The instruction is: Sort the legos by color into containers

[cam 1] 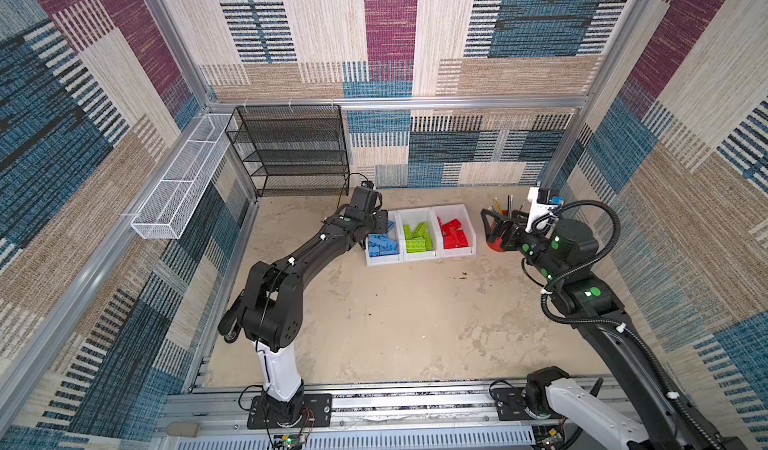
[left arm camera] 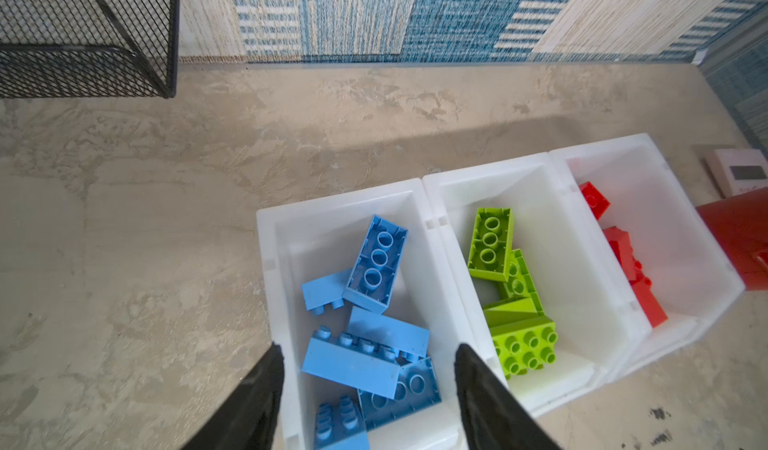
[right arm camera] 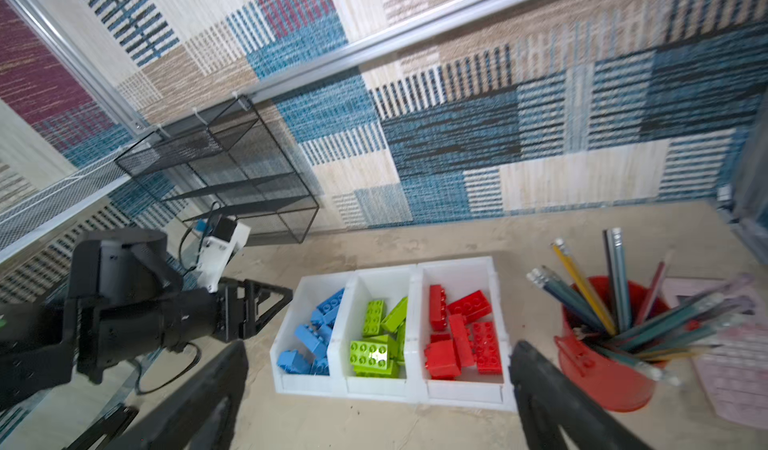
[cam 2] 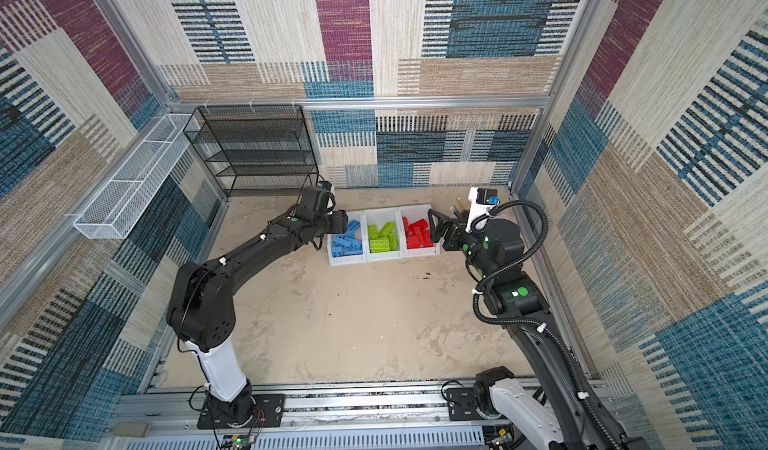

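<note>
Left wrist view: left pincer (left arm camera: 369, 348), half open and empty, hovers above blue legos (left arm camera: 376, 261) in the left bin (left arm camera: 332, 198); green legos (left arm camera: 523, 344) lie in the middle bin, red legos (left arm camera: 623, 252) in the right. Right pincer (right arm camera: 380, 345) is wide open, empty.

Beige tabletop (cam 1: 395, 323) bears white containers (cam 1: 420, 256), red pencil cup (right arm camera: 598, 369), black mesh rack (cam 1: 291, 149).

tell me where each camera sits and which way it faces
Both top views: high over the robot's edge of the table, looking down toward the back wall; both arms show, left gripper and right gripper near the bins.
Left wrist: on the left arm, looking down into the bin of blue legos; its open fingers show.
Right wrist: on the right arm, looking at all three bins and the red pencil cup; its open fingers and the left arm show.
Shared: all show the bins.
</note>
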Controlling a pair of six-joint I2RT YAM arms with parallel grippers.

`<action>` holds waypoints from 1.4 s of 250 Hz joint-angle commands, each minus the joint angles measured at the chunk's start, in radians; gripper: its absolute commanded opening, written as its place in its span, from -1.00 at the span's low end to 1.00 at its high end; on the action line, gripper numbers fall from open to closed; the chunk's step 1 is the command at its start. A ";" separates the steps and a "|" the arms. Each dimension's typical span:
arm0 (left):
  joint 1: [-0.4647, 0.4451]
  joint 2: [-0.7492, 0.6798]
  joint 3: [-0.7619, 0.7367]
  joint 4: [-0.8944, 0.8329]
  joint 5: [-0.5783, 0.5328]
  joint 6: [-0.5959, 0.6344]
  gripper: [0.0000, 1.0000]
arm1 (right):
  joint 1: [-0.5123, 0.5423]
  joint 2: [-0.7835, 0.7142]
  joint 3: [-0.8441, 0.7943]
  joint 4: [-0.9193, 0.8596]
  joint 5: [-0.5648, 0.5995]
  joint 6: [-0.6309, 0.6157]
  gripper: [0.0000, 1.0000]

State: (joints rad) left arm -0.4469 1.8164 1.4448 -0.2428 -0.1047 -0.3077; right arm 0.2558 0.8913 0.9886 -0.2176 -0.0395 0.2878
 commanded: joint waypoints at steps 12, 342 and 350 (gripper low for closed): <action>0.009 -0.068 -0.060 0.128 0.073 -0.002 0.33 | -0.001 0.029 0.043 -0.038 0.085 -0.027 0.97; 0.019 -0.720 -0.202 -0.344 -0.212 -0.045 0.43 | 0.137 0.810 0.057 0.729 -0.256 0.114 0.97; 0.025 -0.738 -0.251 -0.294 -0.211 -0.039 0.47 | 0.137 0.786 0.046 0.721 -0.238 0.099 0.97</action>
State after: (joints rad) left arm -0.4335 1.1267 1.3079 -0.6952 -0.2852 -0.4137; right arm 0.3916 1.7321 1.0386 0.4984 -0.3111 0.4351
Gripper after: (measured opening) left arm 0.709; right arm 0.986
